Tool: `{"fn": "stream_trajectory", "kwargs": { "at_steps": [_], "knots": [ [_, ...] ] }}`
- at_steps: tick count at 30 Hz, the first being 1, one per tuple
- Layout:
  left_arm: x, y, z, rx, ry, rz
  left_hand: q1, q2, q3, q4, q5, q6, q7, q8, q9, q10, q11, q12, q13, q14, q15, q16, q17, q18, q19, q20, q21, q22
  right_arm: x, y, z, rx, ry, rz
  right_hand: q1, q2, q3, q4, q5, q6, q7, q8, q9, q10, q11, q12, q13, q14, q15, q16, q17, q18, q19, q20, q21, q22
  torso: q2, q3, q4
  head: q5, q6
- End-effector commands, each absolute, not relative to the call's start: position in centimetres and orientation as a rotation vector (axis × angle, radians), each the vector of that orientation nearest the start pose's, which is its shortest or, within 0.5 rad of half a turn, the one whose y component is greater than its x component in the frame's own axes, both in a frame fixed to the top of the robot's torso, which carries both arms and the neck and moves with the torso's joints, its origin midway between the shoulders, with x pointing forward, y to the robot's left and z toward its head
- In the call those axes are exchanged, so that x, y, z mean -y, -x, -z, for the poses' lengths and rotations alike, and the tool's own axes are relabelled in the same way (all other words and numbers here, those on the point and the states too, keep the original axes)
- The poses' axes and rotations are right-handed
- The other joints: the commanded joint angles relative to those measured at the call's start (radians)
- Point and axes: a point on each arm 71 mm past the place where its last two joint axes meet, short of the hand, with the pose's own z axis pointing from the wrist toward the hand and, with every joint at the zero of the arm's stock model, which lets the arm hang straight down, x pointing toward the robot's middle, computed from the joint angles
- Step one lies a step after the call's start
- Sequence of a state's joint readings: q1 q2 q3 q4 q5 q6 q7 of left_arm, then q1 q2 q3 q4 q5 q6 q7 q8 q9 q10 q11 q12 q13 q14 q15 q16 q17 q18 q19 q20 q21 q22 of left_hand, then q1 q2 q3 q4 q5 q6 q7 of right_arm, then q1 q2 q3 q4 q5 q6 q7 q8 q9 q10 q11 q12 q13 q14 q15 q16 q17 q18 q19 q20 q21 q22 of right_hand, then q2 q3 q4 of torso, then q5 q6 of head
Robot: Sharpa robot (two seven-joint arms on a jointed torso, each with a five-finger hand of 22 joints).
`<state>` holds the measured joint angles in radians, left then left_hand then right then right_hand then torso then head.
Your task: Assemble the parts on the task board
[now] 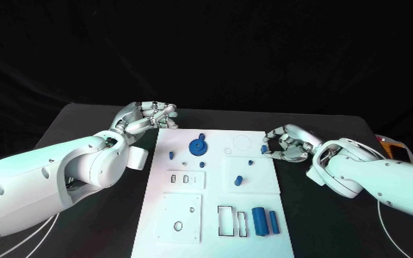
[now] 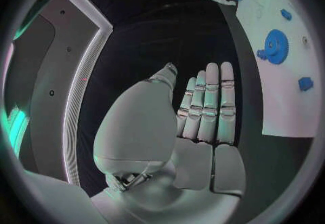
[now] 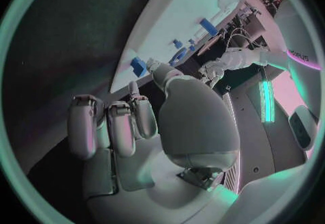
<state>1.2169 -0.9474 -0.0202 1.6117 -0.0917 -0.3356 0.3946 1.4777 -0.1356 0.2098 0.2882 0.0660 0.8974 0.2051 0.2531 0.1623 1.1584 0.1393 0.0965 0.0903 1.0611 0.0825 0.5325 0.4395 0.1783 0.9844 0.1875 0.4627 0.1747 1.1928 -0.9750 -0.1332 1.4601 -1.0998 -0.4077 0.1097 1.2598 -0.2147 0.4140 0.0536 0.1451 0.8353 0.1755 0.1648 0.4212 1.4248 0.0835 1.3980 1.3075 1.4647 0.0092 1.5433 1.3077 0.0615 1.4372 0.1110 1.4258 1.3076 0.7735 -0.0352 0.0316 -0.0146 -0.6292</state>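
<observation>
**Right hand reaches for a small blue part at the board's edge**

At the right rim of the flat white plastic task board (image 1: 215,210), the silver right hand (image 1: 288,144) has its fingers (image 1: 274,134) open around a small blue block-shaped part (image 1: 264,149), resting at the board's edge. Beside the board's far left corner, the silver left hand (image 1: 146,117) holds nothing; the left wrist view shows its fingers straight, side by side.

Other parts lie on the board: a toothed blue gear (image 1: 199,146) near the far end, a smooth blue cylinder (image 1: 258,221) and a flat blue bar (image 1: 273,222) near the front, beside an empty rectangular slot (image 1: 225,220).

Risk, as I judge it: the part to be pinched is small and smooth-looking, so a light fingertip hold could let it twist or drop onto the matte black worktop (image 1: 86,120). A tilted part could also jam at its recess.
</observation>
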Motion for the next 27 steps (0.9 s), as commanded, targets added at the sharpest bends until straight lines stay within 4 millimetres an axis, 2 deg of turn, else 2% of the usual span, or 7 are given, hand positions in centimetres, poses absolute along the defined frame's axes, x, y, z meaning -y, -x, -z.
{"fn": "stream_trajectory", "kwargs": {
  "at_steps": [1, 7, 10, 21, 27],
  "knots": [
    [-23.27, -47.72, 15.29, -1.388, 1.0, 1.536, -0.003, 0.001, -0.001, 0.0, -0.005, 0.0, 0.004, 0.002, 0.0, 0.004, 0.001, 0.002, 0.0, -0.004, -0.001, 0.006, 0.001, 0.004, -0.005, 0.001, 0.005, 0.001, 28.36, -47.57, 21.79, -1.697, -0.15, -0.755, 0.011, 0.007, 0.0, -0.005, 0.002, 0.009, -0.001, -0.001, 0.001, 0.002, 0.005, 0.001, 0.08, 0.085, 0.006, 0.005, 0.165, -0.011, 0.0, 0.009, -0.005, 0.082, -0.001, 0.0002, -0.0013, -0.002, 0.0],
    [-23.25, -47.74, 15.31, -1.39, 1.001, 1.535, -0.003, 0.001, -0.001, 0.0, -0.005, -0.001, 0.004, 0.002, 0.0, 0.003, 0.001, 0.001, 0.0, -0.004, -0.001, 0.006, 0.002, 0.004, -0.005, 0.001, 0.006, 0.001, 28.2, -47.54, 22.04, -1.704, -0.152, -0.756, 0.012, 0.025, 0.008, -0.007, -0.007, 0.066, -0.012, 0.019, 0.007, 0.012, -0.004, 0.013, 0.091, 0.086, 0.0, 0.006, 0.168, -0.012, 0.003, 0.006, -0.002, 0.088, -0.001, -0.0008, 0.0006, -0.005, 0.004],
    [-23.24, -47.75, 15.32, -1.39, 1.001, 1.535, -0.003, 0.001, -0.001, 0.0, -0.005, -0.001, 0.004, 0.002, 0.0, 0.003, 0.001, 0.001, 0.0, -0.004, -0.001, 0.006, 0.002, 0.004, -0.005, 0.001, 0.006, 0.001, 28.11, -47.55, 22.11, -1.704, -0.152, -0.757, 0.014, 0.031, 0.014, -0.008, -0.01, 0.083, -0.017, 0.025, 0.008, 0.016, -0.008, 0.018, 0.096, 0.086, -0.003, 0.007, 0.171, -0.012, 0.005, 0.003, -0.001, 0.09, -0.002, 0.0002, -0.0015, 0.001, 0.004],
    [-23.25, -47.76, 15.33, -1.391, 1.002, 1.533, -0.003, 0.001, -0.001, 0.0, -0.005, -0.002, 0.006, 0.001, -0.001, 0.001, 0.002, 0.0, 0.0, -0.005, 0.0, 0.007, 0.002, 0.004, -0.005, 0.001, 0.006, 0.001, 28.02, -47.65, 22.15, -1.696, -0.155, -0.753, 0.017, 0.054, 0.036, -0.01, -0.023, 0.108, -0.025, 0.031, 0.007, 0.023, -0.016, 0.025, 0.102, 0.087, -0.01, 0.008, 0.174, -0.014, 0.01, -0.003, 0.003, 0.097, 0.0, -0.0007, -0.001, 0.001, 0.004],
    [-23.27, -47.75, 15.33, -1.392, 1.003, 1.533, -0.004, 0.001, -0.001, 0.0, -0.005, -0.003, 0.006, 0.0, -0.001, 0.001, 0.003, -0.001, 0.0, -0.005, 0.0, 0.007, 0.003, 0.004, -0.005, 0.001, 0.006, 0.001, 28.03, -47.78, 22.04, -1.673, -0.165, -0.741, 0.02, 0.077, 0.06, -0.011, -0.038, 0.124, -0.031, 0.035, 0.006, 0.028, -0.021, 0.03, 0.108, 0.088, -0.015, 0.008, 0.178, -0.015, 0.014, -0.008, 0.007, 0.103, 0.0, -0.0013, -0.0009, 0.0, 0.002]
  ]
}}
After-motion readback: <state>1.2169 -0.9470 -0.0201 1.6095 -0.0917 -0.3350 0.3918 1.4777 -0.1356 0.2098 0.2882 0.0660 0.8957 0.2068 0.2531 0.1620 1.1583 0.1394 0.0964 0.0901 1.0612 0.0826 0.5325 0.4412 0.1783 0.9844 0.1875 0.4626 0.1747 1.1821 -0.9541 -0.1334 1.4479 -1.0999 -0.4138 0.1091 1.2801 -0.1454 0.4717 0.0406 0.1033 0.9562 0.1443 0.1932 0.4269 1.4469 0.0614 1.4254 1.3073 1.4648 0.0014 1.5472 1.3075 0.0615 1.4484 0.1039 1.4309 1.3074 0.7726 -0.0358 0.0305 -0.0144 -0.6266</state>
